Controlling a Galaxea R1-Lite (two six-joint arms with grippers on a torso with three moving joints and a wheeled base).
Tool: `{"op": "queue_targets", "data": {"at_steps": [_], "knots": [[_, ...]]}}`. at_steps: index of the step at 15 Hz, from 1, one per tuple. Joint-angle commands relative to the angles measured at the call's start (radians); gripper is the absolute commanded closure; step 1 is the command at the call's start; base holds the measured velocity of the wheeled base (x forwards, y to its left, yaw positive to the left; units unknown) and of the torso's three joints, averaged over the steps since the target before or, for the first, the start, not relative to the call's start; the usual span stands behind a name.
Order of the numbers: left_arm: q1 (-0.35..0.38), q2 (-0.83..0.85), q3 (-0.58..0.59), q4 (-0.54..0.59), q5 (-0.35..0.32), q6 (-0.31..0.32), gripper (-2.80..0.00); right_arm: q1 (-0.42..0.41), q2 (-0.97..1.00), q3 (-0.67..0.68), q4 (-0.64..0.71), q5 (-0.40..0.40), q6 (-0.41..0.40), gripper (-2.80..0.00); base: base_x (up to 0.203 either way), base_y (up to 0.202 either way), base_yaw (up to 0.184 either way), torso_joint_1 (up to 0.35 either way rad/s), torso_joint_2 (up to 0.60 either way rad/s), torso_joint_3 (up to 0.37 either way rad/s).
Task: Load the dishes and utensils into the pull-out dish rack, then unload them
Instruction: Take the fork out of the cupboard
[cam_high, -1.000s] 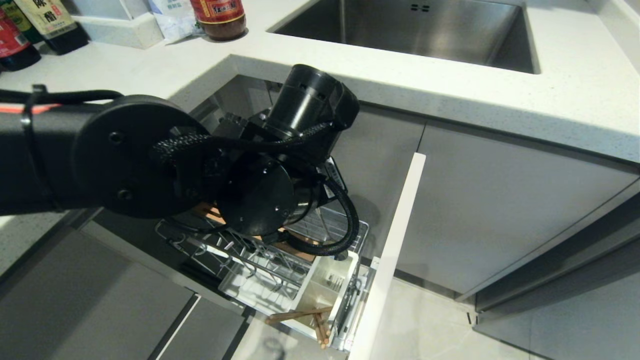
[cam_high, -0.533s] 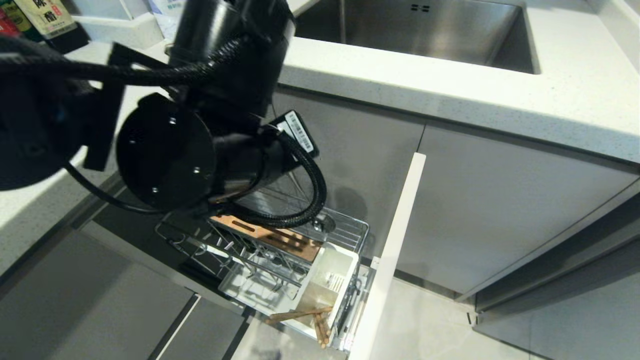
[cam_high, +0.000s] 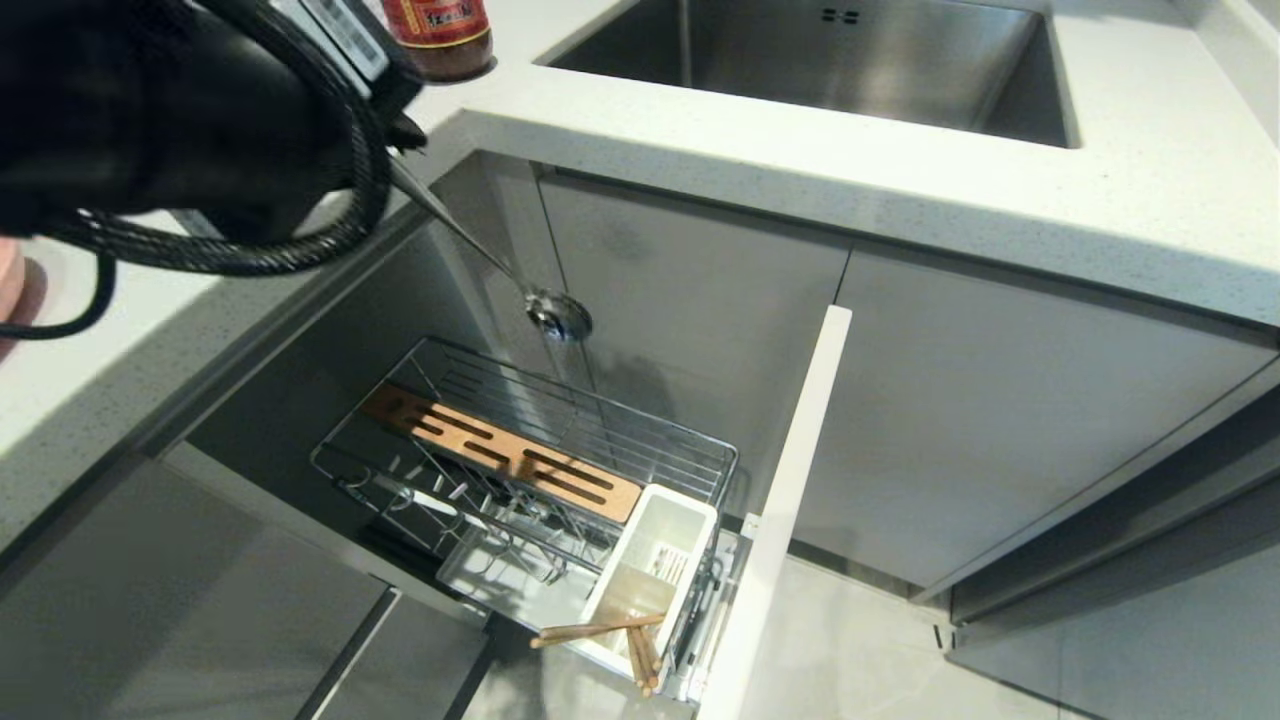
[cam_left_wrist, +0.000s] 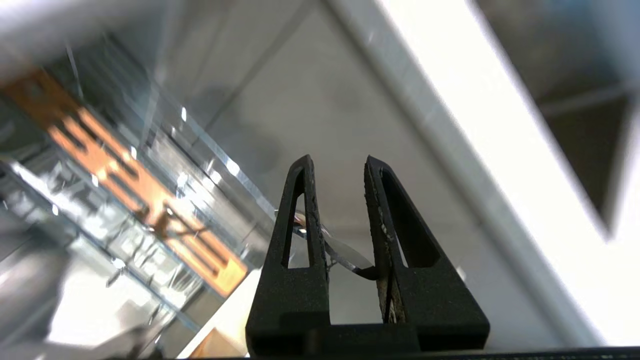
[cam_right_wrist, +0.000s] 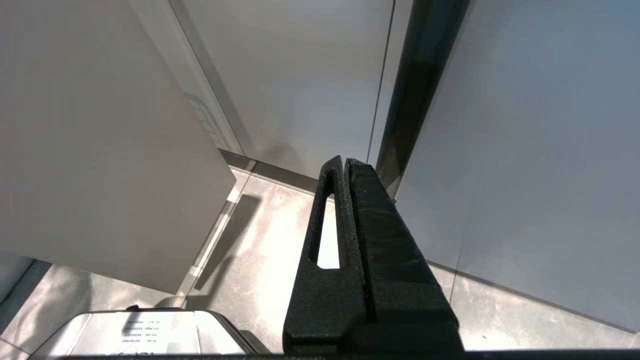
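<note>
Pinching the slim metal spoon by its handle, our left claw carries something stiff, light, probably slippery, high above the rack.

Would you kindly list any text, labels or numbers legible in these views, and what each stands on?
Jar on the counter: red label with printed characters, too blurred to read.
White sticker on the left arm: barcode and tiny print, unreadable.
White label in the right wrist view: small lines of print, unreadable.
</note>
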Motion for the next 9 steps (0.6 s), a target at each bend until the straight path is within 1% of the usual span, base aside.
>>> {"op": "queue_targets", "data": {"at_steps": [1,5,9], "knots": [[0.019,-0.07,-0.031,0.002,0.007,0.0,0.0,0.0,0.001,0.0,0.0,0.0,0.001,0.0,0.0,0.0,0.0,0.0,0.0,0.0],[0.111,-0.163,-0.097,-0.009,0.006,0.061,0.0,0.0,0.001,0.0,0.0,0.0,0.0,0.0,0.0,0.0,0.0,0.0,0.0,0.0],[0.247,-0.232,-0.144,-0.052,-0.002,0.126,0.0,0.0,0.001,0.0,0.0,0.0,0.0,0.0,0.0,0.0,0.0,0.0,0.0,0.0]]}}
